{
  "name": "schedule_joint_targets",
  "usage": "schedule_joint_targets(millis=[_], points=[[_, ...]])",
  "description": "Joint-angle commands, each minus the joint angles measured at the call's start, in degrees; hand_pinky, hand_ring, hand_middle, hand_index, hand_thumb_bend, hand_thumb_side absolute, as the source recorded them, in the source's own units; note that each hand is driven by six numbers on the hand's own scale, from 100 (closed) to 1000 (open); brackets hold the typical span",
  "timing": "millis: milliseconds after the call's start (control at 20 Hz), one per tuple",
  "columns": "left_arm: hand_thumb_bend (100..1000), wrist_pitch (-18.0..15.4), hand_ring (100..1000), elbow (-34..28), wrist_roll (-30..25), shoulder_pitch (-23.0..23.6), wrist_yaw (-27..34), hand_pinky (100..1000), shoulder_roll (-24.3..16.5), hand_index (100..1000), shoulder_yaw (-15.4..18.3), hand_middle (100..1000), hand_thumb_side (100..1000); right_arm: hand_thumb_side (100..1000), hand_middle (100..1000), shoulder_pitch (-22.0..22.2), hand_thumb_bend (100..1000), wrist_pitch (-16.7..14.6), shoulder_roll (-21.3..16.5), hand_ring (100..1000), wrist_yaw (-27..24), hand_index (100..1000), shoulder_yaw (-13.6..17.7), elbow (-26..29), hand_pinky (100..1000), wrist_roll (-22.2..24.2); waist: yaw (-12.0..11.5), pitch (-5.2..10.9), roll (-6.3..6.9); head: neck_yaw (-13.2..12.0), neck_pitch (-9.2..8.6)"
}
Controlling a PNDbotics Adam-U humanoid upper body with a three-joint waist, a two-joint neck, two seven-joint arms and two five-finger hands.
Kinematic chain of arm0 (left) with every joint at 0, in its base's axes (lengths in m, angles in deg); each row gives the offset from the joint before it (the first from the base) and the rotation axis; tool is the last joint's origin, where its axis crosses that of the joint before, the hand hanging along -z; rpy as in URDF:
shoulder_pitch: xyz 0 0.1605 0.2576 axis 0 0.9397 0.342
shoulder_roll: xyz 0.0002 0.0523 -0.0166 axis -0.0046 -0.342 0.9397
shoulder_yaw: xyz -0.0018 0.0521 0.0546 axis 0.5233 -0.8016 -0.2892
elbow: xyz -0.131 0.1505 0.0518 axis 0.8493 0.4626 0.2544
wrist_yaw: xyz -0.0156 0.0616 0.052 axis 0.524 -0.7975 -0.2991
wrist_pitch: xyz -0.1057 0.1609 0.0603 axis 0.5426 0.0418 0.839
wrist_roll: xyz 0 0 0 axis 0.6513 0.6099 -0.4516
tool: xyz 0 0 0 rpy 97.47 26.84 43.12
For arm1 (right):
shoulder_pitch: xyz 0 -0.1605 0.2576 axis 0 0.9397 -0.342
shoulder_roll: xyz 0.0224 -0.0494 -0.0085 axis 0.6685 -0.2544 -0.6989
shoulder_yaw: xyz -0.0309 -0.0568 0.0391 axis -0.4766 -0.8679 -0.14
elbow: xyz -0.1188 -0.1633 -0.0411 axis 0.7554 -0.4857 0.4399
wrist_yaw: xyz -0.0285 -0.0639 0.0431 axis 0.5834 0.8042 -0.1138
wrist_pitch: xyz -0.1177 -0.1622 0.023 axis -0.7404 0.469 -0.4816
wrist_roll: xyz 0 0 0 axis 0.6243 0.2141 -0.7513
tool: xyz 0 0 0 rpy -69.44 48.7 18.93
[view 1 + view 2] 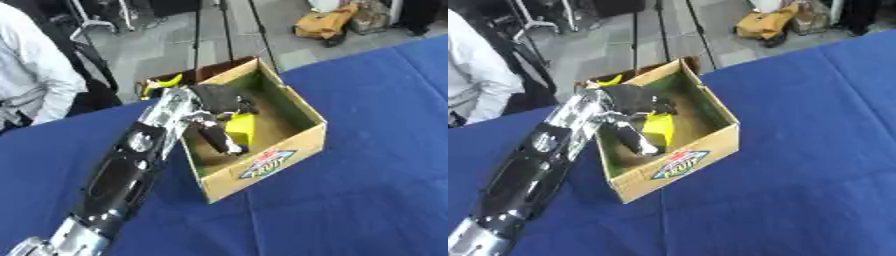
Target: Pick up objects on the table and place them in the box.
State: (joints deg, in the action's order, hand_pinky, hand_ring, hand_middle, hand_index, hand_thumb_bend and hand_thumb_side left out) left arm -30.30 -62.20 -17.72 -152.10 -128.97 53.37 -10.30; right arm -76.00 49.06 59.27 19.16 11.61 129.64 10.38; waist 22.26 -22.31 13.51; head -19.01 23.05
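- My left hand reaches down into the cardboard box, fingers curled around a yellow block that sits low inside the box, just above its brown floor.
- My thumb points down toward the near wall of the box, beside the block.
- My left arm, black with silver joints, comes in from the lower left and crosses over the box's left wall, hiding much of that side.
- The box stands askew on the blue surface, with a colourful fruit label on its near wall.
- A yellow, curved thing shows at the far left corner of the box; I cannot tell what it is.
- My right hand shows in neither view.
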Motion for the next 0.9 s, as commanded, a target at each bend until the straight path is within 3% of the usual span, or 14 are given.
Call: schedule_joint_targets(millis=[50, 300, 500, 650, 700, 750, 900], points=[[1000, 0.44, 973, 0.86, 0.56, -0.62, -4.3, 839, -0.53, 1000, 1.62, 1000, 996, 745, 624, -0.76, 100, -0.17, -0.35, 1000, -0.32, 728, -0.05, 1.2, 941, -0.09, -0.11, 1.07, -0.56, 0.07, -0.77], [1000, 6.09, 958, -1.21, 5.69, -0.03, -5.76, 818, -0.88, 1000, 2.78, 1000, 1000, 745, 624, -0.78, 100, -0.19, -0.47, 1000, -0.25, 728, 0.03, 1.2, 939, -0.18, -0.46, 1.31, -0.56, 0.83, -0.29], [1000, 7.72, 914, -8.32, 13.76, 1.76, 1.48, 774, -2.71, 1000, 4.1, 1000, 1000, 745, 624, -0.67, 100, -0.14, -0.86, 1000, 0.01, 728, 0.4, 1.2, 938, -0.63, -1.24, 1.73, -0.56, 4.15, 1.04], [890, 7.85, 859, -14.35, 21.33, 3.73, 15.68, 720, -4.11, 1000, 5.59, 939, 1000, 744, 625, -0.72, 100, -0.13, -1.1, 1000, 0.3, 727, 0.83, 1.2, 935, -1.23, -1.65, 2.1, -0.56, 7.29, 2.75], [838, 7.73, 850, -15.95, 23.31, 4.45, 22.42, 708, -4.57, 1000, 5.77, 934, 1000, 744, 625, -0.79, 100, -0.14, -1.17, 1000, 0.39, 727, 0.96, 1.2, 935, -1.43, -1.77, 2.21, -0.56, 8.04, 3.3], [726, 7.52, 833, -17.67, 24.99, 5.19, 29.99, 692, -5.18, 1000, 5.9, 913, 1000, 743, 625, -0.89, 100, -0.17, -1.25, 1000, 0.5, 728, 1.08, 1.2, 934, -1.63, -1.9, 2.34, -0.56, 8.7, 3.94], [563, 7.67, 810, -24.18, 27.88, 8.52, 51.95, 682, -8.75, 1000, 6.64, 875, 1000, 742, 626, -0.99, 100, -0.2, -1.42, 1000, 0.81, 728, 1.67, 1.2, 932, -2.4, -2.91, 2.87, -1.04, 10.32, 5.72]])
